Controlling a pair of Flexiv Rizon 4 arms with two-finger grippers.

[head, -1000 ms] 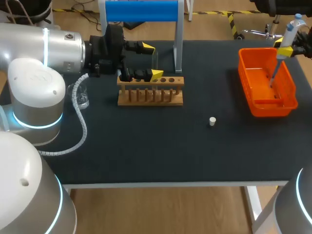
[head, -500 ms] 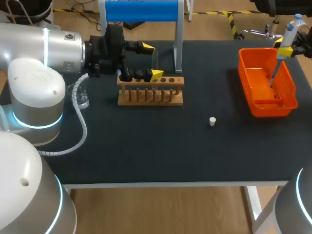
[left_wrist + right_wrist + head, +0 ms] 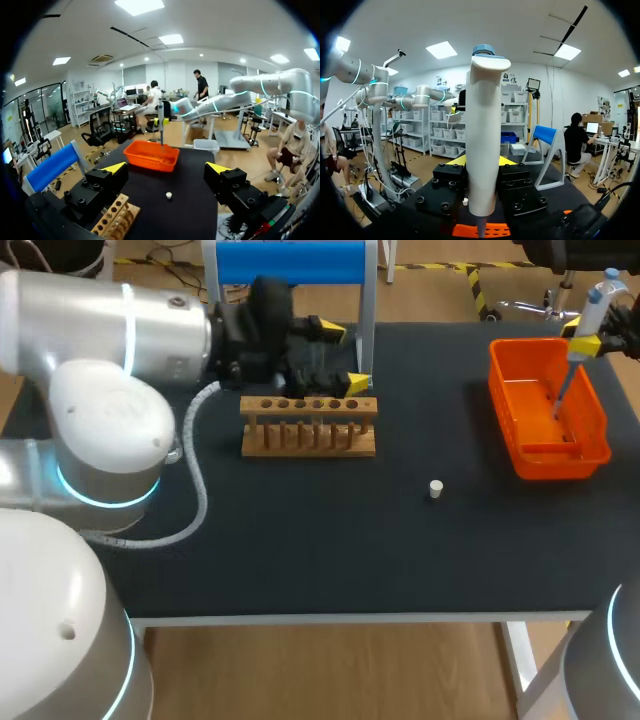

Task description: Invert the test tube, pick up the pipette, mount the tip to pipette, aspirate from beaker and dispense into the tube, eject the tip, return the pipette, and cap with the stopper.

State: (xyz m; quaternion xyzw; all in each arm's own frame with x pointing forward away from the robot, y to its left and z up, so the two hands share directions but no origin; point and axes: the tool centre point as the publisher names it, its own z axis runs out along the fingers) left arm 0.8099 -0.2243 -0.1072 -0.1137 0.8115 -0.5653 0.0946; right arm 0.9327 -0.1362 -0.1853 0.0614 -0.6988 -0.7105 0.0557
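Two grippers in frame. Left gripper [image 3: 345,358], upper middle of the head view, sits over the right end of the wooden rack [image 3: 308,428]. Its fingers are spread wide, and I see nothing between them in its wrist view. Right gripper [image 3: 586,341], upper right corner, is clamped on the pipette [image 3: 592,312], which stands upright with its lower end over the orange bin [image 3: 520,462]. White stopper [image 3: 435,488] lies alone on the table [image 3: 300,540], right of centre.
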